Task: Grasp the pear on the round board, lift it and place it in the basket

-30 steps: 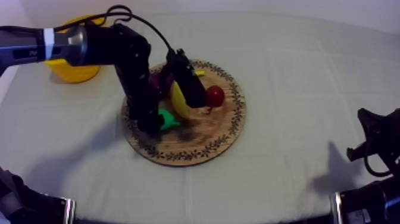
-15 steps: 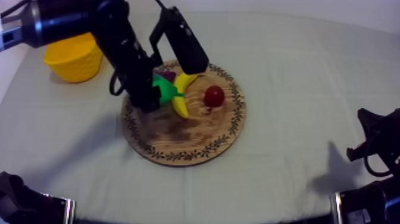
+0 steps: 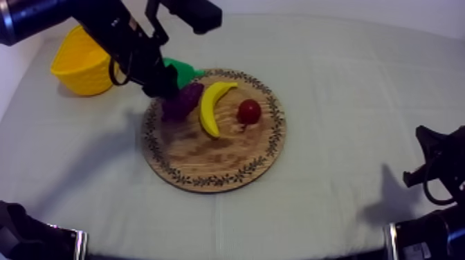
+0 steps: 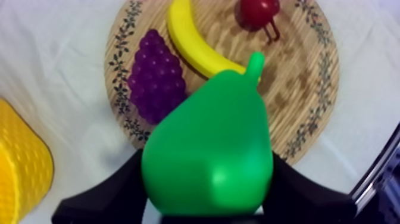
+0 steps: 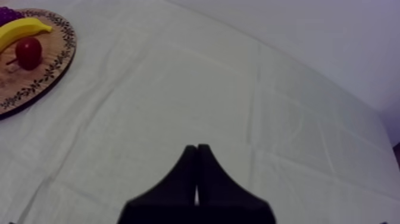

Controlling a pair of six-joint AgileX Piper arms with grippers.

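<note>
Pear point(image 3: 181, 70) now up off board point(image 3: 216, 158), base hidden.

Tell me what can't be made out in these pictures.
Top view: the left arm hides part of the pear and of the left gripper.
Left wrist view: the edge cuts off the yellow basket; the pear covers part of the grapes.
Right wrist view: the edge cuts off the wooden board.

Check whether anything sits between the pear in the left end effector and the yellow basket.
Nothing visible does. The left end effector holds the pear over the board's rim; only bare cloth lies between it and the yellow basket.
</note>
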